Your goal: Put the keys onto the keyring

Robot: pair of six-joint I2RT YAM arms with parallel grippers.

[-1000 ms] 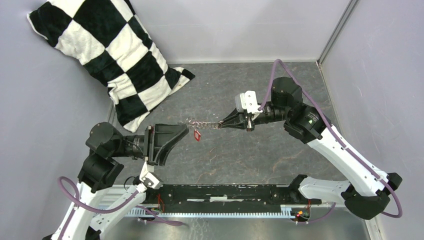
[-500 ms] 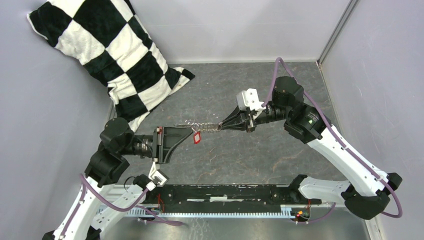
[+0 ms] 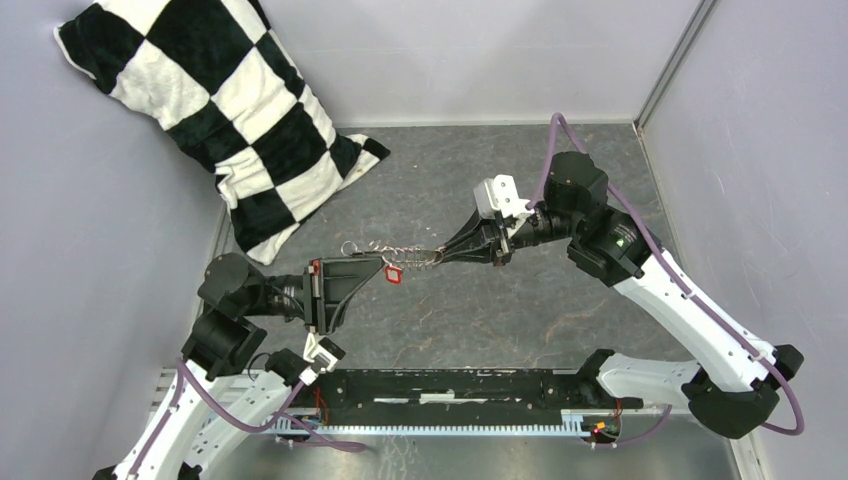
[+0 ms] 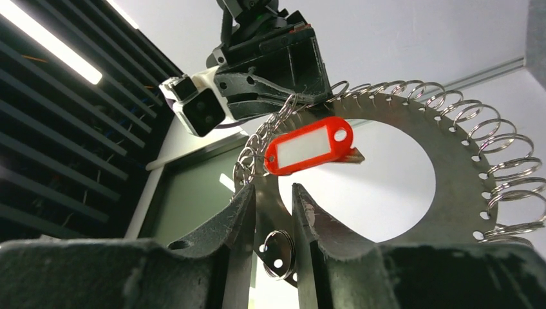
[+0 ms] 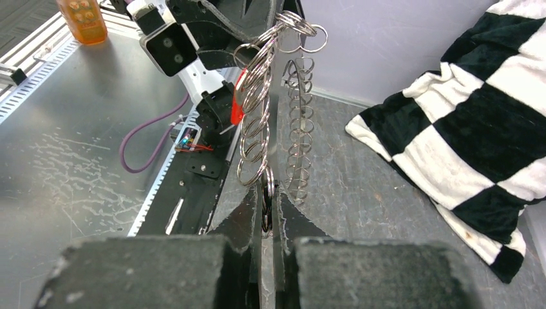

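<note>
The keyring (image 3: 405, 250), a flat metal ring fringed with small wire loops, hangs in the air edge-on between both arms. My right gripper (image 3: 447, 252) is shut on its right edge; in the right wrist view the jaws (image 5: 267, 201) pinch the keyring (image 5: 254, 129). My left gripper (image 3: 378, 263) reaches its left edge. In the left wrist view its fingers (image 4: 273, 193) stand narrowly apart on either side of the keyring's band (image 4: 451, 193), one small loop between them; I cannot tell if they press it. The red-tagged key (image 4: 309, 146) hangs just above those fingertips, and also shows as the key (image 3: 393, 273).
A black-and-white checkered pillow (image 3: 230, 120) leans in the back left corner. Grey walls close the table on three sides. A black rail (image 3: 440, 385) runs along the near edge between the arm bases. An orange bottle (image 5: 80, 19) stands beyond that rail.
My left gripper's jaws have narrowed and its arm has shifted, bringing the fingers onto the keyring's left edge. The right gripper has tilted slightly with the keyring and keeps its hold.
</note>
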